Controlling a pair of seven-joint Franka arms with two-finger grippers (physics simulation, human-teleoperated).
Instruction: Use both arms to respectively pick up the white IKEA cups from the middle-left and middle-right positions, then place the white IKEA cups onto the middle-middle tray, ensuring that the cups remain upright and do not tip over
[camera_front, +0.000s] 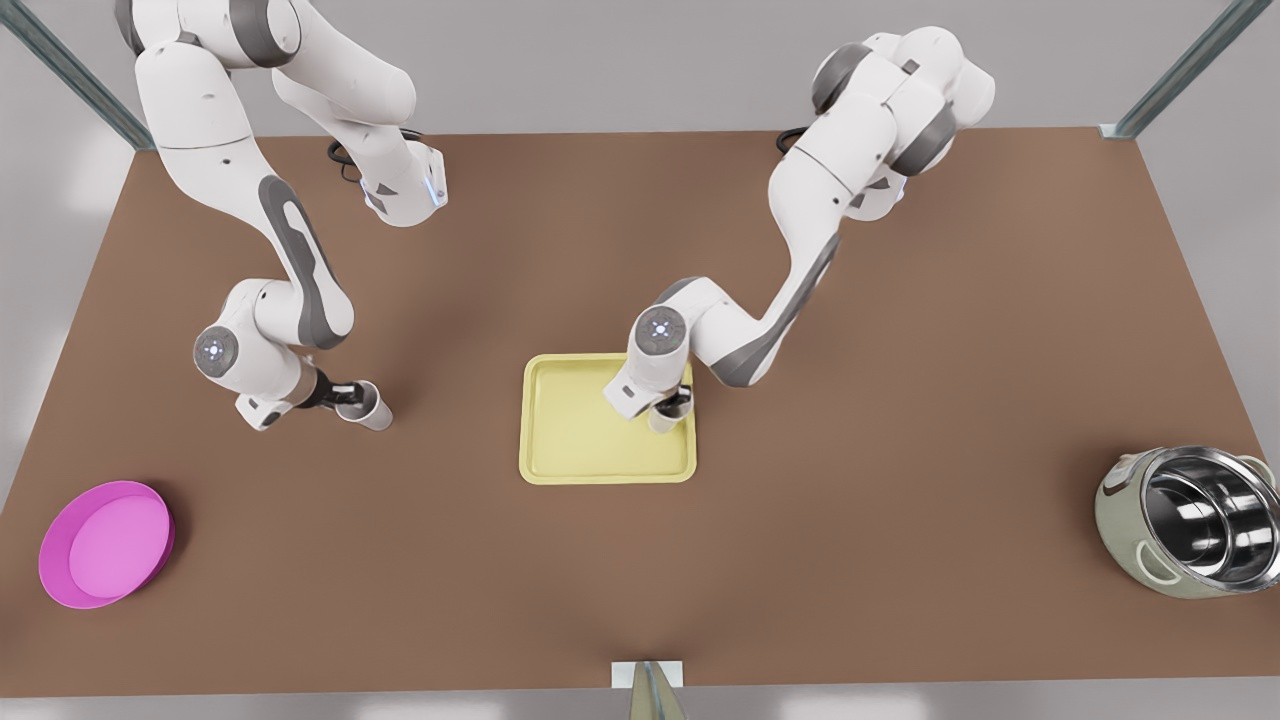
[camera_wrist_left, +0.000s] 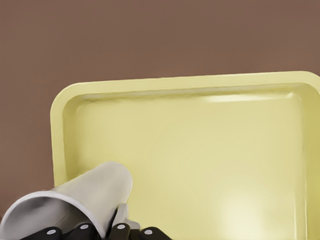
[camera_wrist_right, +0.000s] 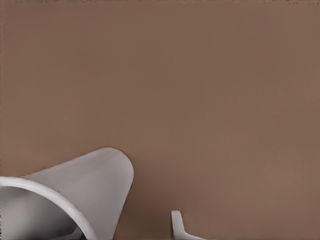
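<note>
The pale-yellow tray (camera_front: 580, 430) lies mid-table. Over its side toward the front view's right, my left gripper (camera_front: 670, 408) is shut on the rim of one white IKEA cup (camera_front: 661, 421). In the left wrist view that cup (camera_wrist_left: 85, 197) hangs upright above the tray (camera_wrist_left: 200, 160); whether it touches the tray I cannot tell. The other white IKEA cup (camera_front: 369, 409) stands on the table at the front view's left. My right gripper (camera_front: 350, 396) is at its rim, open. In the right wrist view one finger (camera_wrist_right: 177, 226) stands clear of the cup's wall (camera_wrist_right: 90, 185).
A round magenta dish (camera_front: 105, 543) sits near the front-left corner of the front view. A steel-lined pot (camera_front: 1195, 533) lies by the right edge. Bare brown table (camera_front: 900, 400) stretches between the tray and the pot.
</note>
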